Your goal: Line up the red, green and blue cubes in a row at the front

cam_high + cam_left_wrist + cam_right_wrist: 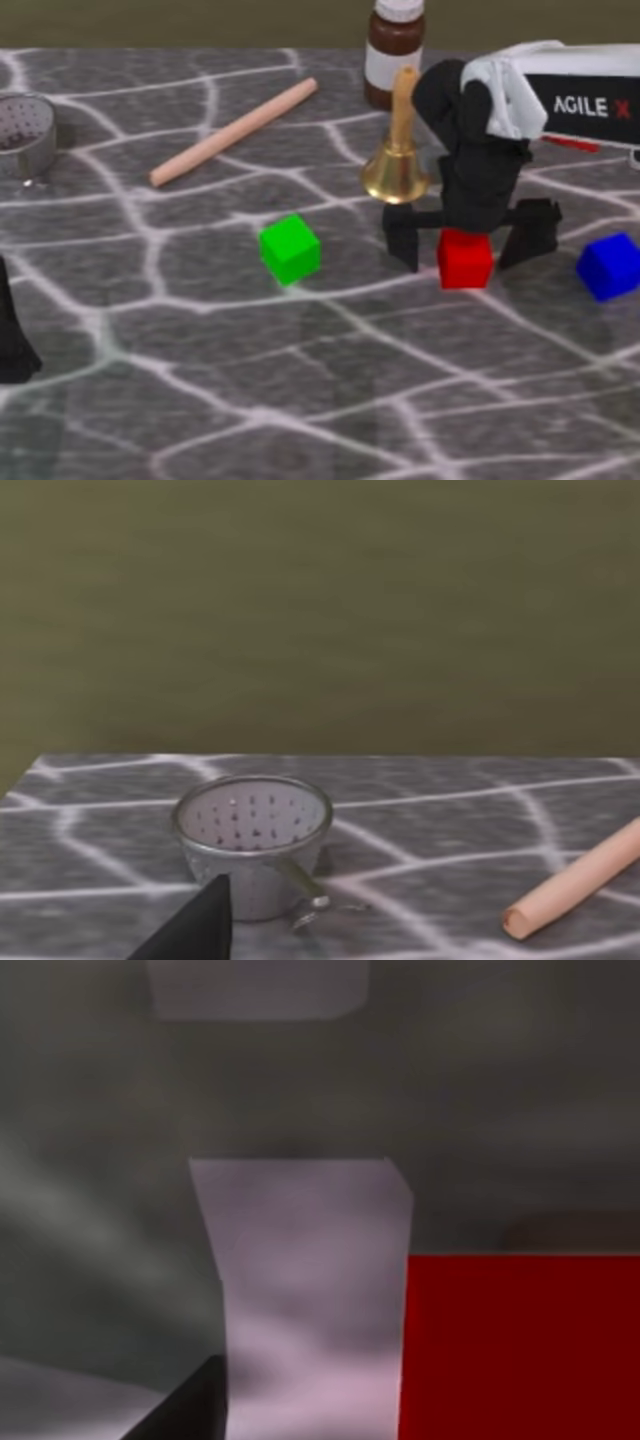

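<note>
The red cube point(465, 258) rests on the table right of centre, and my right gripper point(461, 260) stands open straddling it, one black finger on each side with a gap to the cube. In the right wrist view the red cube point(520, 1345) fills one side, apart from the one finger point(190, 1405) that shows. The green cube point(290, 248) sits near the middle of the table. Near the right edge lies the blue cube point(608, 265). My left gripper point(12, 340) is parked open at the left edge with nothing in it.
A brass bell point(398, 165) stands just behind the right gripper, with a brown bottle point(393, 50) farther back. A wooden rod point(235, 130) lies at the back left, and a metal strainer cup point(25, 130) stands at the far left.
</note>
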Robot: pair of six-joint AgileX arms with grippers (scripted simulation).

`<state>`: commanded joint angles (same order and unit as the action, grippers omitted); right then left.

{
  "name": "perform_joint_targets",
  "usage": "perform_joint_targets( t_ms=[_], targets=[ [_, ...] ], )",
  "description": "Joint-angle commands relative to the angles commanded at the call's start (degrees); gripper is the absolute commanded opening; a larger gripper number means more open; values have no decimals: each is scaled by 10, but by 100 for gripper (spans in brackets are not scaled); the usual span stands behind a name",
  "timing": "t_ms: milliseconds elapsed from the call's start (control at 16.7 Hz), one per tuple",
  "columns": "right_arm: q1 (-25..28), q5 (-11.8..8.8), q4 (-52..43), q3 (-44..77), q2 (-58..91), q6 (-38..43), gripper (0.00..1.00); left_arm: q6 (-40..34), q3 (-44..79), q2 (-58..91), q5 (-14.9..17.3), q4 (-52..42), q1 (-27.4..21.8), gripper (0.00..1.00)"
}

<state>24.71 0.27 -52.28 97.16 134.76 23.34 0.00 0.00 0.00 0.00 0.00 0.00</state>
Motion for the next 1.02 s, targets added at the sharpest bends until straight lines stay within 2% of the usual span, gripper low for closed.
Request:
perform_joint_targets(
  t_ms=[300, 1020],
  targets=[
    [0, 0, 6, -5, 3, 0, 100, 0, 0, 0, 0, 0, 0, 100],
    [0, 0, 6, -5, 3, 0, 10, 0, 0, 0, 0, 0, 0, 100]
  ],
)
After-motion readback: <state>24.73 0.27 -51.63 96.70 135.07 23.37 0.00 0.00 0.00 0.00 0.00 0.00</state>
